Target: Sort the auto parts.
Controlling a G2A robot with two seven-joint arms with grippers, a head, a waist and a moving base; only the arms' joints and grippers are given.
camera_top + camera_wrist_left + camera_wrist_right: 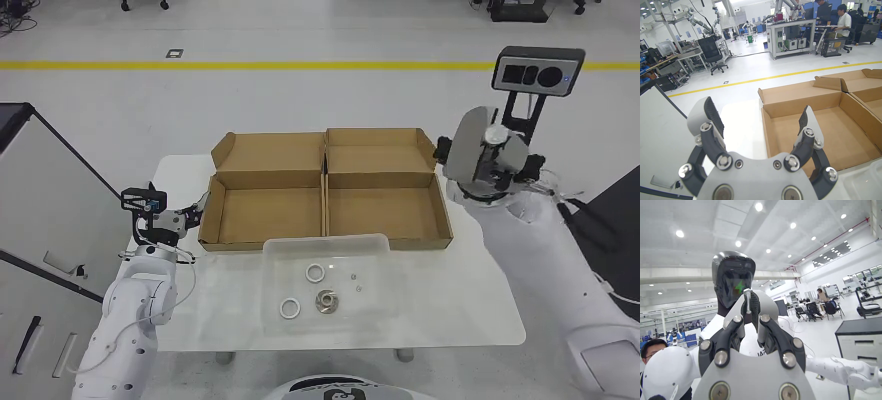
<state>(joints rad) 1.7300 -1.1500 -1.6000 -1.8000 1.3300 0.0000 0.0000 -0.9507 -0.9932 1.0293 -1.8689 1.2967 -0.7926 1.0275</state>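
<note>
Pinches a threaded bolt (748, 303) tight in the right gripper (749, 298), high beside the right cardboard box (385, 212), likely for dropping in, and poises the left gripper (761, 115), fingers apart, by the left box (262, 215) near the tray (325, 242) of rings (315, 270).

Cardboard boxes: two, open, touching side by side, just behind clear plastic bin (372, 302): left box (262, 214), right box (385, 212). Bin: one. Inside bin: white rings (314, 271), two; flanged metal part (326, 300), one; tiny pieces (352, 270), two, kind unclear. Threaded bolt (747, 303): one, well apart from bin, pinched in right gripper (750, 295).
</note>
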